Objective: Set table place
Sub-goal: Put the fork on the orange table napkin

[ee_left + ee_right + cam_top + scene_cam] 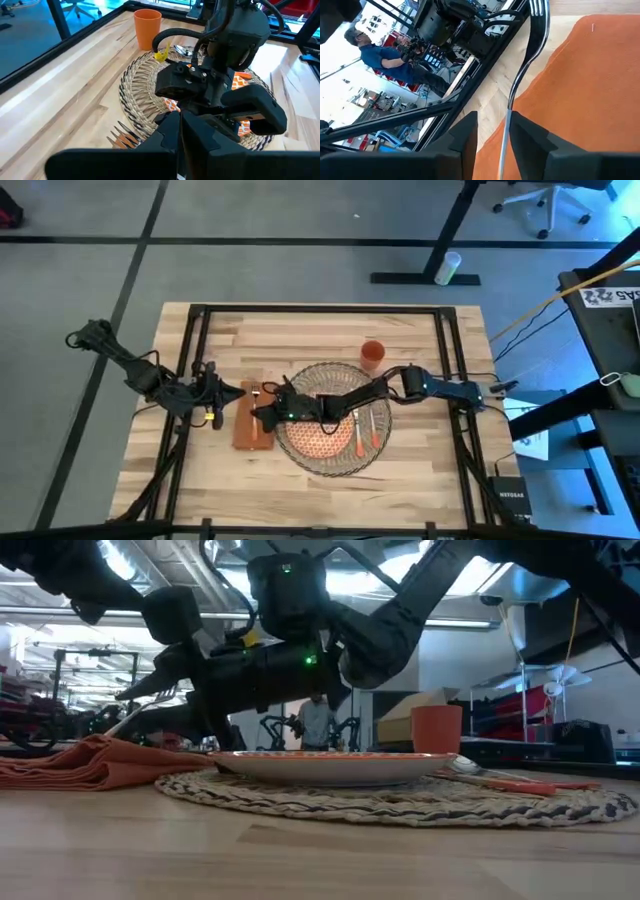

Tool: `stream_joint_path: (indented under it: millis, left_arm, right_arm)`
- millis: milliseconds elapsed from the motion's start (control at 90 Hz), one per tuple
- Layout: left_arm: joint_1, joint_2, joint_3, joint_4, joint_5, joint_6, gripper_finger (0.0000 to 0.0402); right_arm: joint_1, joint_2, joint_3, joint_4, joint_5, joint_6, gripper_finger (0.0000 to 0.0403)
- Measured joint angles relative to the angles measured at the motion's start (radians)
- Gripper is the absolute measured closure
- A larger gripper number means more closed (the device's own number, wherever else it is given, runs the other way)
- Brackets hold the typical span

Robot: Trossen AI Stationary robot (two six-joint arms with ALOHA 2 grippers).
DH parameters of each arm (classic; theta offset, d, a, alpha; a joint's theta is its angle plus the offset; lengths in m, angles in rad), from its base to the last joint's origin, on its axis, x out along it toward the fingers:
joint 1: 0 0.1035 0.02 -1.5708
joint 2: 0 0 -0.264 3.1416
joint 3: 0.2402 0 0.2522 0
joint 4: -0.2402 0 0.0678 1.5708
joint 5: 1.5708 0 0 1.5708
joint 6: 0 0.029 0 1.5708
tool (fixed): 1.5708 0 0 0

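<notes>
I am reaching my right arm across the plate [322,440] and placemat [372,465], and my right claw [490,137] is closing narrowly on the fork [522,75]. I am holding it by its thin metal shaft over the napkin [253,425], which is lying on the bench [300,340] just left of the placemat. The fork's long axis is running straight out from between my fingers, tines pointing away from the claw. My left claw [232,392] is hovering near the napkin's left side; I cannot tell its opening. The cup [372,355] is standing beyond the placemat.
</notes>
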Motion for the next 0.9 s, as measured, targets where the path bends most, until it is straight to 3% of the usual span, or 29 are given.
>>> stream_joint_path:
  millis: [567, 667, 900]
  left_arm:
    - [0.000, 0.000, 0.000, 0.000, 0.000, 0.000, 0.0402]
    - [0.000, 0.000, 0.000, 0.000, 0.000, 0.000, 0.0402]
    - [0.000, 0.000, 0.000, 0.000, 0.000, 0.000, 0.0402]
  right_arm:
    - [-0.033, 0.000, -0.001, -0.005, -0.064, -0.113, 0.0301]
    - [-0.033, 0.000, 0.000, -0.006, -0.077, -0.128, 0.0273]
    - [-0.033, 0.004, 0.056, -0.018, -0.133, -0.187, 0.0168]
